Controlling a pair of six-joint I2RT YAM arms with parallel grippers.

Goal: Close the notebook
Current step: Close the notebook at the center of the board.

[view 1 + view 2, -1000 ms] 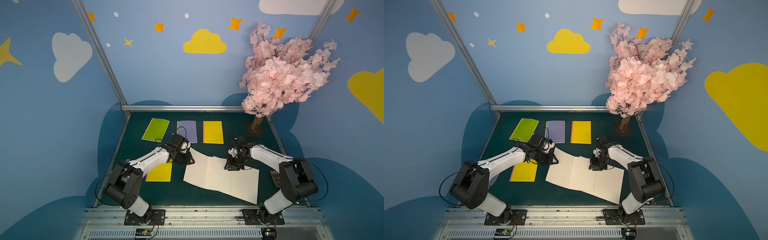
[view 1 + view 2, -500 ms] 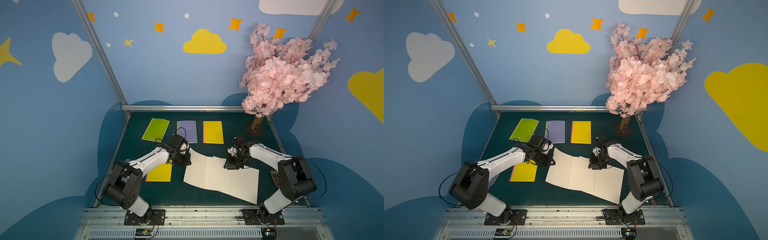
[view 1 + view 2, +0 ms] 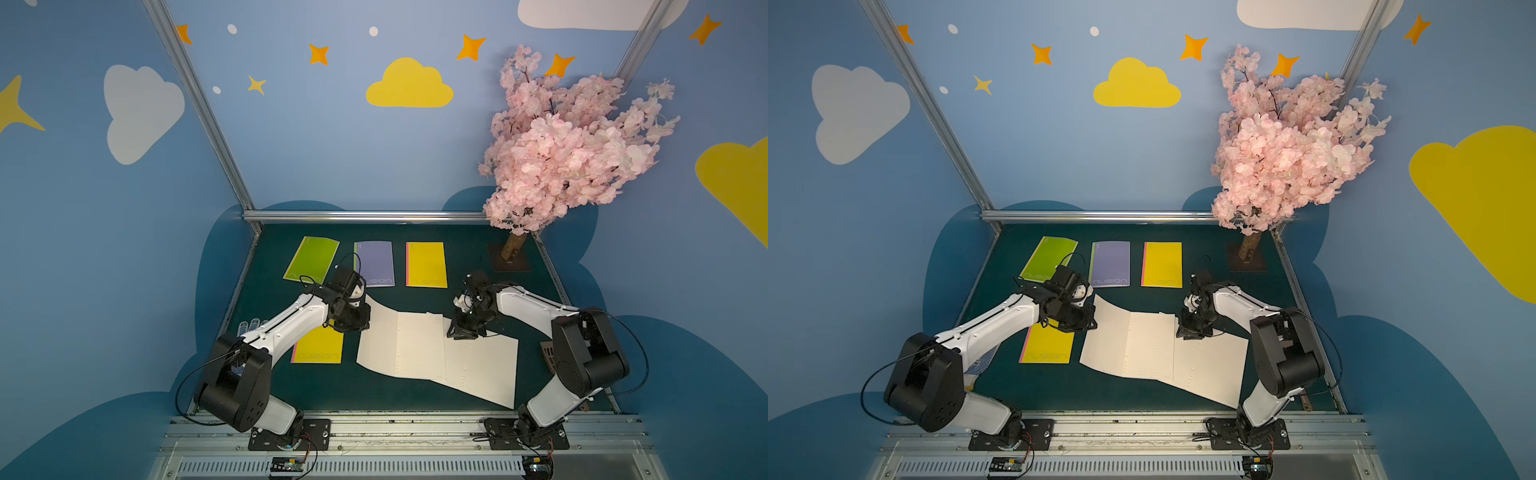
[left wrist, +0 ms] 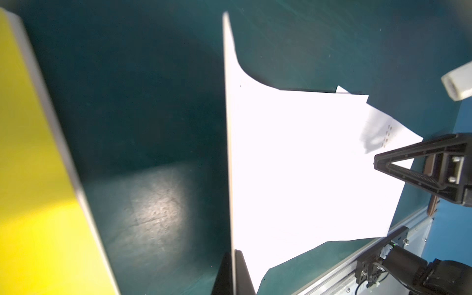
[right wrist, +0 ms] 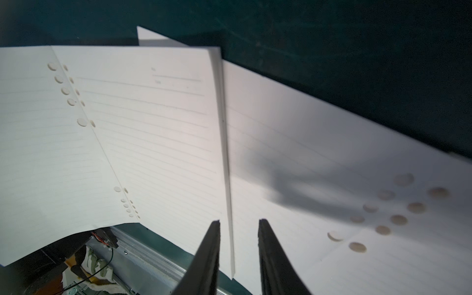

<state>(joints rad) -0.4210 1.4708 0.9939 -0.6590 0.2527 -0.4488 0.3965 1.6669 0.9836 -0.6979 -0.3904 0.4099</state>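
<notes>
Over green bench [image 3: 332,390], just pinched open notebook [image 3: 399,345] by its nine-o'clock edge in left jaws, leaving right jaws spread astride its three-o'clock edge; likely ready to fold.

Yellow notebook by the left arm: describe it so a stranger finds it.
From the pink blossom tree, cross to the table's opposite side. A closed yellow notebook lies there beside the open notebook, partly under the left arm. Its yellow twin sits in the back row; this one lies alone, nearer the front.
</notes>
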